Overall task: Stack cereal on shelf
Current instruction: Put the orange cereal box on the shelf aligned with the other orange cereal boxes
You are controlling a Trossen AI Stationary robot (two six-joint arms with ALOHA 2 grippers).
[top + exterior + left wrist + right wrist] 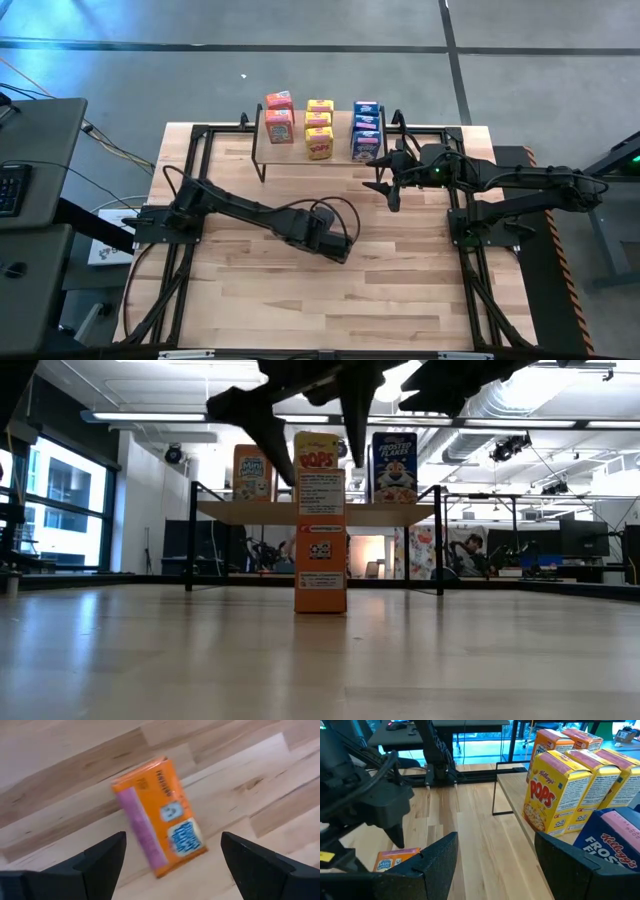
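Near the middle of the light wooden desk [300, 290], an orange-red cardboard mini cereal box [160, 815] stands upright, free, beneath the left end effector [172, 857], whose fingers are spread wide either side of it. Along the desk's far edge, the low wooden shelf with black metal legs [300, 150] carries eight boxes in orange-red, yellow and blue rows. The right end effector [495, 865] hovers beside the shelf's right end, partly open and empty.

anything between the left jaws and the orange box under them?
Nothing. In the left wrist view the left gripper hangs open over the orange box; only bare tabletop shows around the box.
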